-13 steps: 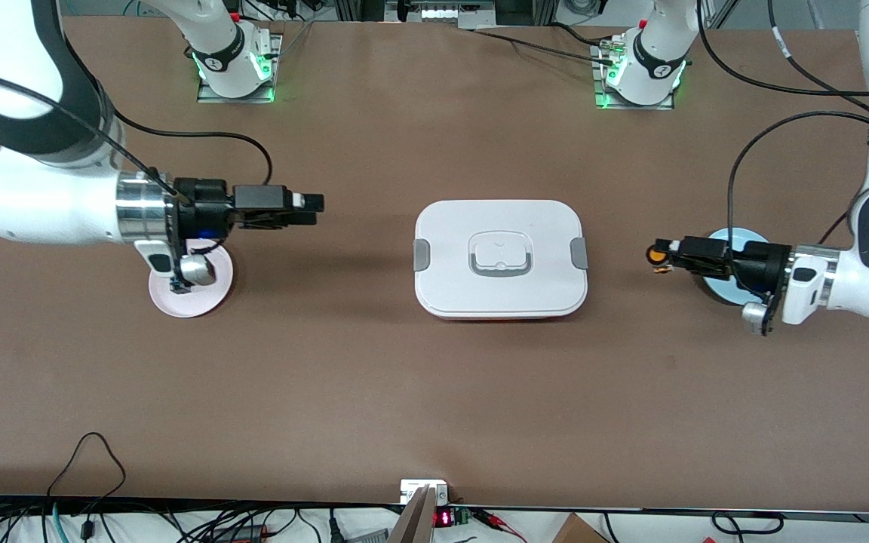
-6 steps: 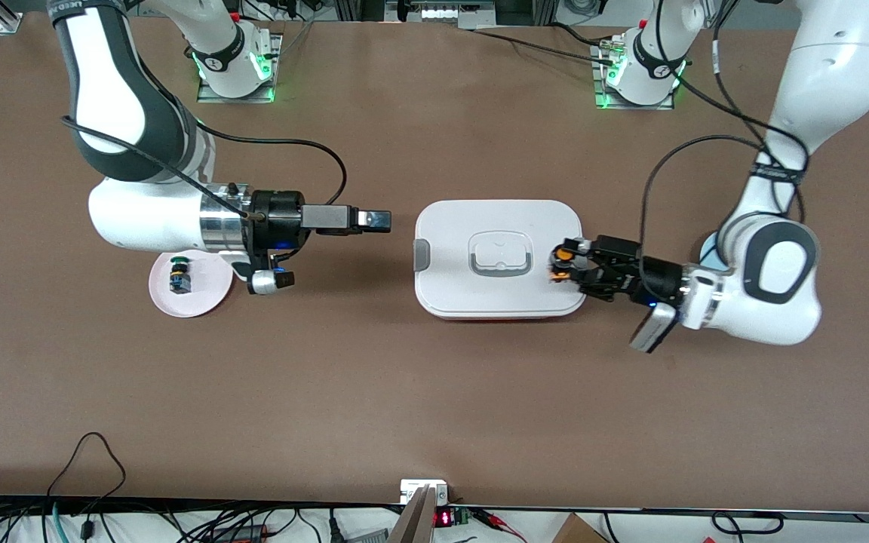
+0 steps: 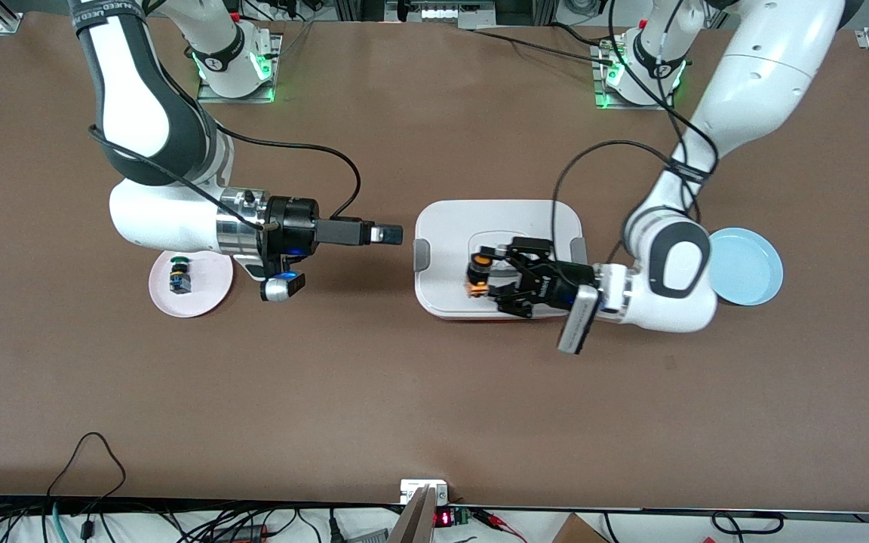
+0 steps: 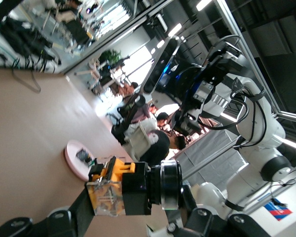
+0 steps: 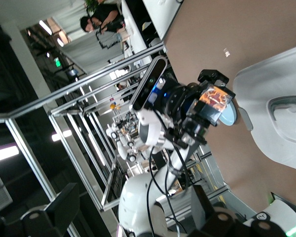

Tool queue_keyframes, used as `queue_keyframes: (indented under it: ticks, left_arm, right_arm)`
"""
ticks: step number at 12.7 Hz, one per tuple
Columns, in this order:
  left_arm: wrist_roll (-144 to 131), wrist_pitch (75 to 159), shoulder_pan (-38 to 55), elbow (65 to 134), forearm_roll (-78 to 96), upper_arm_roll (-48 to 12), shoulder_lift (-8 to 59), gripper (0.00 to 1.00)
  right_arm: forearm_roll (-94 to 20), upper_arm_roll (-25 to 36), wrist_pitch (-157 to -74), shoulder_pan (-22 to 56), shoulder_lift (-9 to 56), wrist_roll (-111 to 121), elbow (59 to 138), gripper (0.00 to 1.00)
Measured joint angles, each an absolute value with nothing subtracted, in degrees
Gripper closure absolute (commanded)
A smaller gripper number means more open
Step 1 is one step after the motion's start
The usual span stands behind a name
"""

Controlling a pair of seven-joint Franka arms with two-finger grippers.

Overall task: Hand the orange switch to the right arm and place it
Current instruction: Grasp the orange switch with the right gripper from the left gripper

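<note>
My left gripper [image 3: 480, 274] is shut on the orange switch [image 3: 481, 262] and holds it upright over the white lidded box [image 3: 449, 226], orange cap up. In the left wrist view the switch [image 4: 123, 190] sits between the fingers, tan base and black body showing. My right gripper [image 3: 387, 234] is open and empty, level above the table just short of the box's end, pointing at the switch. The right wrist view shows the switch [image 5: 214, 98] in the left gripper ahead.
A pink plate [image 3: 204, 298] near the right arm's end carries a green-capped switch [image 3: 178, 275]. A light blue plate [image 3: 745, 266] lies bare near the left arm's end. Cables run along the table's edge nearest the front camera.
My left arm has carried the orange switch from beside the blue plate to over the white box. My right gripper has moved from over the pink plate toward the box.
</note>
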State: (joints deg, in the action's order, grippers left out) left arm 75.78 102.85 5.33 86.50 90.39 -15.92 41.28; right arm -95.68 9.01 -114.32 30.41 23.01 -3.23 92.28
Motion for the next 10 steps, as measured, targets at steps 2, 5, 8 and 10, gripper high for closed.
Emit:
queue_keyframes:
  ticks: [2,5,8,10]
  left_arm:
    - [78.73,105.46,8.28,86.48,93.86,-15.94,41.36,0.65]
    - [79.61,105.70,8.62,86.42,94.32,-15.89,41.36,0.65]
    - [81.01,105.70,9.71,86.42,95.93,-15.92,41.37,0.66]
    - [83.08,105.70,10.15,86.42,96.43,-15.92,41.47,0.66]
  right_arm:
    - [-94.50,9.50,-116.33,30.31,23.18,-6.74,92.59,0.00]
    - [-89.10,10.41,-117.19,29.78,23.06,-11.06,92.42,0.00]
    - [-87.11,10.57,-117.26,28.72,23.05,-11.16,92.42,0.00]
    - [-85.97,10.46,-117.46,29.11,23.60,-11.49,92.48,0.00]
